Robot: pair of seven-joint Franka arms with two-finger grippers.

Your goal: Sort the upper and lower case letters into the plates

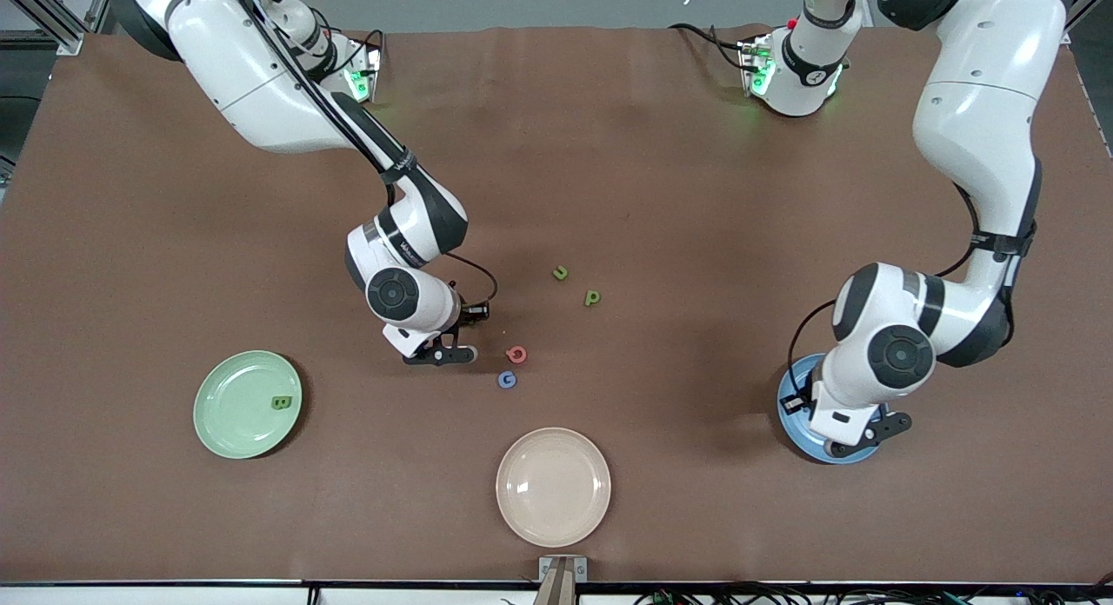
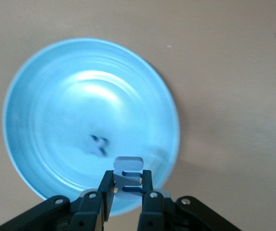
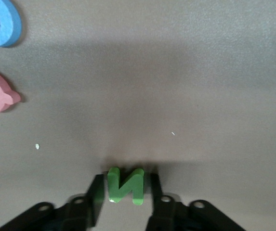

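Two grippers, only the left loaded. Right gripper [image 3: 123, 204], low on the table between the mint green plate [image 1: 228, 431] and the pink letter [image 1: 516, 355], has its jaws flanking a green N [image 3: 124, 186]. Left gripper [image 2: 126, 192] pinches a pale blue E [image 2: 127, 174] directly over the blue plate [image 2: 46, 110].

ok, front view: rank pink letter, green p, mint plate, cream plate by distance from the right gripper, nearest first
From the right gripper:
1. pink letter, just beside it, toward the left arm's end.
2. green p, farther from the camera.
3. cream plate.
4. mint plate.
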